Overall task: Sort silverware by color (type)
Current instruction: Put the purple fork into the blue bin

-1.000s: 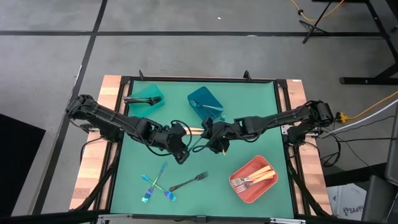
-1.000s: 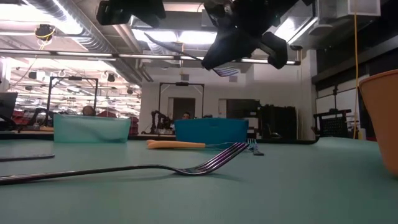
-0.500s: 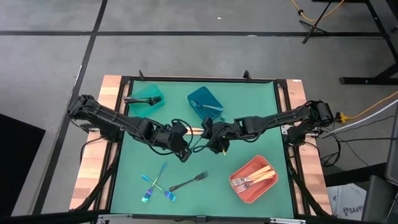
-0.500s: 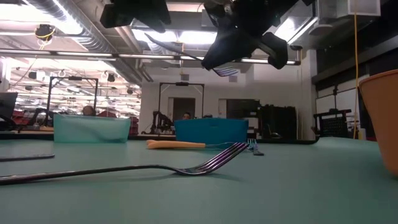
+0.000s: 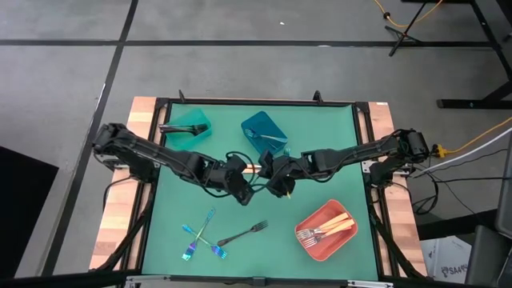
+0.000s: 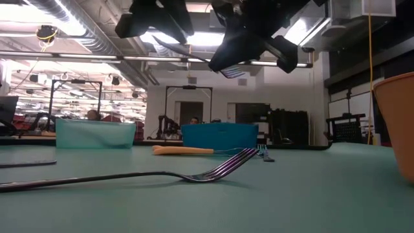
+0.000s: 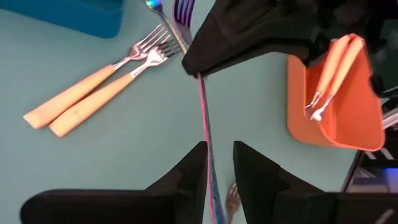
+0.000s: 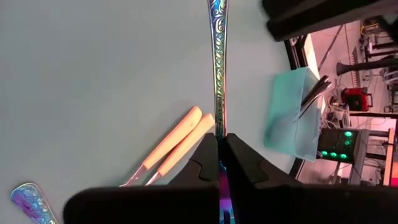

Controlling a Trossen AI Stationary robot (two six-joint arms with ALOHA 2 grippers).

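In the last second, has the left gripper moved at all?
Yes. In the high view the left gripper has shifted rightward, away from the light teal bin and closer to the right gripper, which holds an iridescent fork.

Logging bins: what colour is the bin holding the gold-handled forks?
Coral-red bin, clearest in the high view.

Coral bin [image 6: 396, 123] cut by frame edge
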